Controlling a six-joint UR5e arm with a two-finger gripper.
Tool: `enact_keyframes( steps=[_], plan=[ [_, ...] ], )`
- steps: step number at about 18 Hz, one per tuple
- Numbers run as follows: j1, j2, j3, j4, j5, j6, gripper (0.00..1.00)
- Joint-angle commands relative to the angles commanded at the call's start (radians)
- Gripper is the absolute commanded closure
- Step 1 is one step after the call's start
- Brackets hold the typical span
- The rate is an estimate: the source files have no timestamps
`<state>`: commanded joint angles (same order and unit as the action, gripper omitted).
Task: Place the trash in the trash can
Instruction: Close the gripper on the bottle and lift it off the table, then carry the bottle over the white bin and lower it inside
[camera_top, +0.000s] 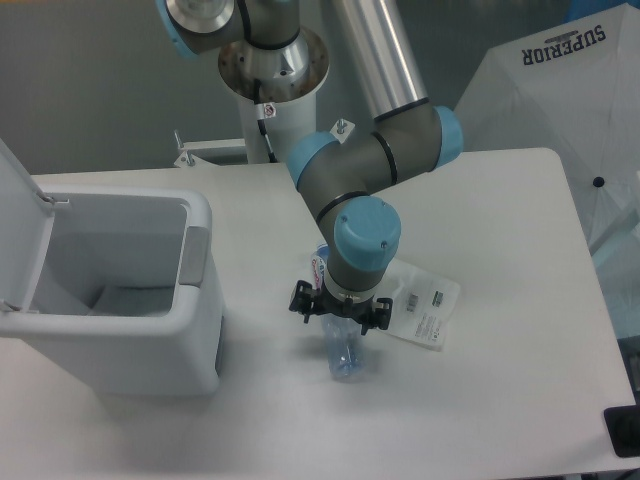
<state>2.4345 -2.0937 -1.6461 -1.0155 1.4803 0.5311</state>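
The crushed clear bottle (346, 352) lies lengthwise on the white table, its blue-capped end tucked under my wrist and its red-white label just showing at the wrist's left. My gripper (340, 312) points straight down over the bottle's upper half. Its black fingers show on either side of the bottle, fully open and not closed on it. Just right of the gripper lies the flat clear-white packet (425, 300) with its barcode sticker, partly under my wrist. The white trash can (150, 345) stands at the left with its flip lid (20, 230) open and its grey panel (195, 255) facing the bottle.
The arm's base column (270, 70) rises at the table's back, and the upper arm slants down from the top centre. A white cover printed SUPERIOR (575, 90) stands beyond the right back edge. A black object (623, 430) sits at the front right corner.
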Motion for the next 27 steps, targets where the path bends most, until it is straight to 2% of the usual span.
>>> enact_keyframes(
  steps=[5, 6, 7, 8, 12, 18, 23, 27],
  plan=[
    [-0.044, -0.064, 0.054, -0.005, 0.057, -0.075, 0.01],
    [-0.046, -0.066, 0.054, -0.005, 0.057, -0.079, 0.15],
    [-0.049, -0.066, 0.054, -0.005, 0.057, -0.085, 0.37],
    [-0.049, -0.065, 0.052, -0.005, 0.057, -0.085, 0.46],
    [-0.049, -0.057, 0.064, -0.006, 0.055, -0.085, 0.48],
    [-0.046, -0.040, 0.144, -0.017, 0.026, -0.088, 0.48],
    [0.001, 0.067, 0.187, -0.014, -0.124, -0.082, 0.47],
    [0.038, 0.095, 0.282, -0.003, -0.296, -0.080, 0.47]
  ],
)
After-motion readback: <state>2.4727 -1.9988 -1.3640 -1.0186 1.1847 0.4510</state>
